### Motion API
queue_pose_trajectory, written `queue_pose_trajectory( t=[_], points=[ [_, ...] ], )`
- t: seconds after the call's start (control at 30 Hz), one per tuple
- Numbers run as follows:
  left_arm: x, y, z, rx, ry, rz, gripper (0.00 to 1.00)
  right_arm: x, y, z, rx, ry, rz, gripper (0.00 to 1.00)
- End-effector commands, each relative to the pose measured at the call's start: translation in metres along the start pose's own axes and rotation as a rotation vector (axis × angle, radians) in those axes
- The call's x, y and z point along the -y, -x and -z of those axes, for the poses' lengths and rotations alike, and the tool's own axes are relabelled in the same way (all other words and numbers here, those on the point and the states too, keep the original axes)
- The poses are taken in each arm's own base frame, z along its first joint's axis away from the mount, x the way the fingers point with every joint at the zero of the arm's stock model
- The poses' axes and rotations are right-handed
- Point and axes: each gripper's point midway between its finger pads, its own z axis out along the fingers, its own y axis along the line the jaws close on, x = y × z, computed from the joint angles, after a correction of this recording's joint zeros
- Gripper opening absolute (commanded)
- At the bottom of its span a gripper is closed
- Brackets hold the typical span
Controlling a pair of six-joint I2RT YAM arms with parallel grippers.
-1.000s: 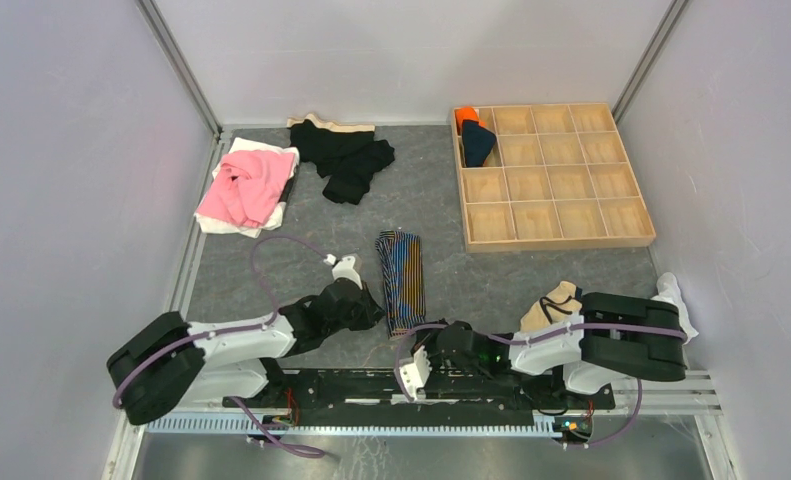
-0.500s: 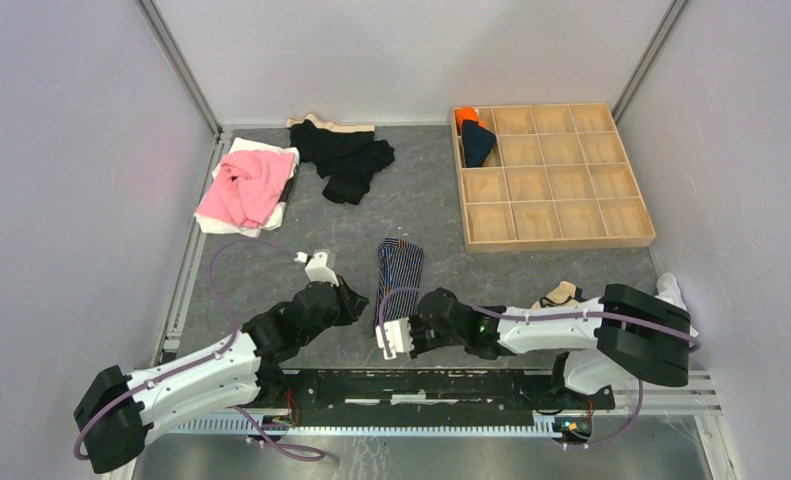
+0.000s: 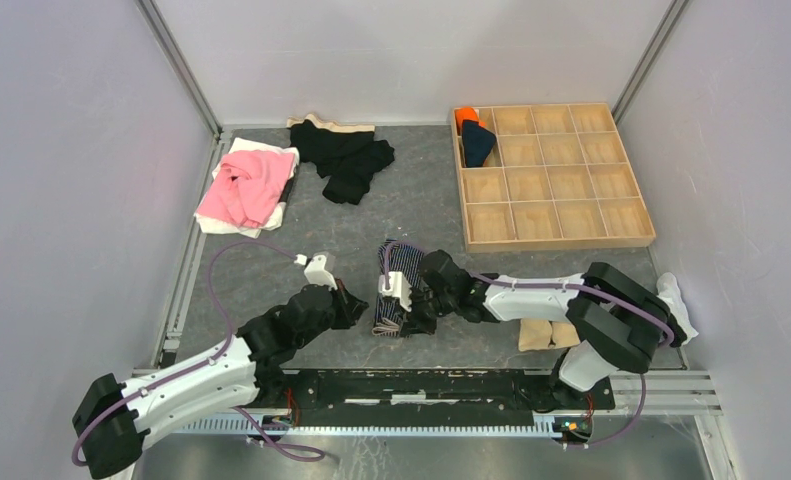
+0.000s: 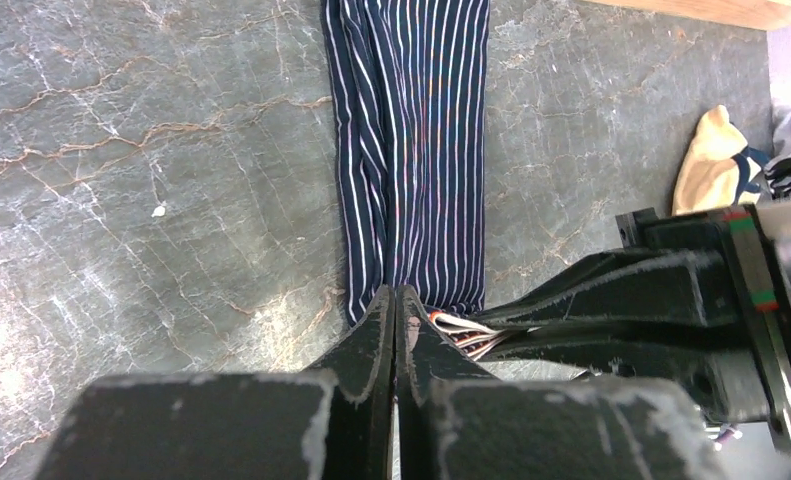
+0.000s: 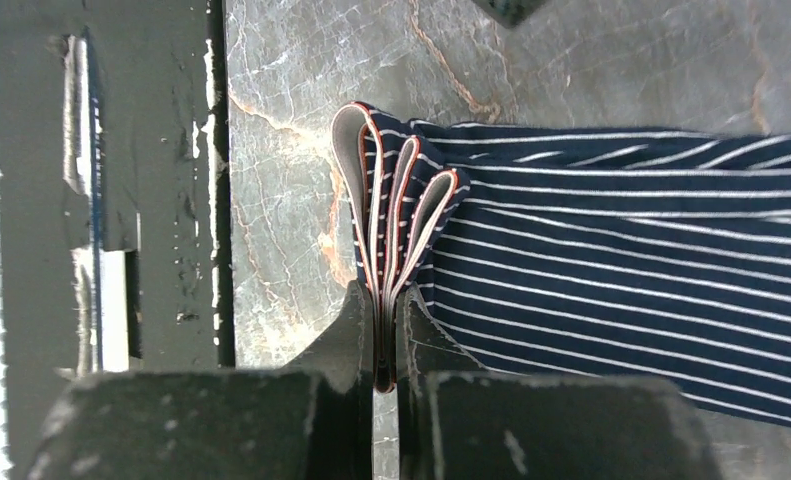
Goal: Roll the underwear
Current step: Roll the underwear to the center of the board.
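Note:
The navy underwear (image 3: 399,270) with thin stripes lies folded into a long strip (image 4: 416,150) near the table's front middle. My right gripper (image 5: 386,290) is shut on the bunched layers of its near end, where orange-edged folds (image 5: 396,200) fan out past the fingertips. From the top view the right gripper (image 3: 404,320) reaches in from the right. My left gripper (image 4: 394,292) is shut just left of that end, with nothing visible between its fingers; from above the left gripper (image 3: 356,306) sits beside the strip. A cream underwear with black trim (image 3: 546,333) lies under the right forearm.
A wooden compartment tray (image 3: 551,240) stands at the back right, with orange and navy rolls (image 3: 474,135) in its top-left cells. A pink garment (image 3: 246,185) and black garments (image 3: 346,155) lie at the back left. A white cloth (image 3: 673,296) sits at the right edge.
My right arm has turned its wrist at the strip's near end, where it grips the folded layers. My left arm has risen a little beside the strip and its jaws have closed.

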Motion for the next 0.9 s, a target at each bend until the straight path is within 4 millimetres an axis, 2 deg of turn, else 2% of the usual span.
queue_pose_trajectory(
  t=[0.0, 0.23, 0.5, 0.73, 0.87],
  points=[
    [0.009, 0.003, 0.002, 0.006, -0.053, -0.056, 0.02, -0.007, 0.011, 0.002, 0.056, 0.108, -0.181, 0.00],
    [0.025, 0.000, 0.005, -0.023, -0.137, -0.097, 0.02, 0.014, -0.001, -0.001, 0.033, 0.080, -0.394, 0.00],
    [0.055, 0.000, 0.015, -0.012, -0.307, -0.123, 0.02, 0.026, -0.015, -0.012, -0.030, 0.073, -0.512, 0.00],
    [0.064, -0.005, 0.019, -0.020, -0.375, -0.155, 0.02, 0.040, -0.038, -0.014, -0.085, 0.008, -0.632, 0.01],
    [0.064, -0.018, 0.016, -0.061, -0.390, -0.171, 0.02, 0.045, -0.051, -0.012, -0.110, -0.024, -0.681, 0.01]
  ],
)
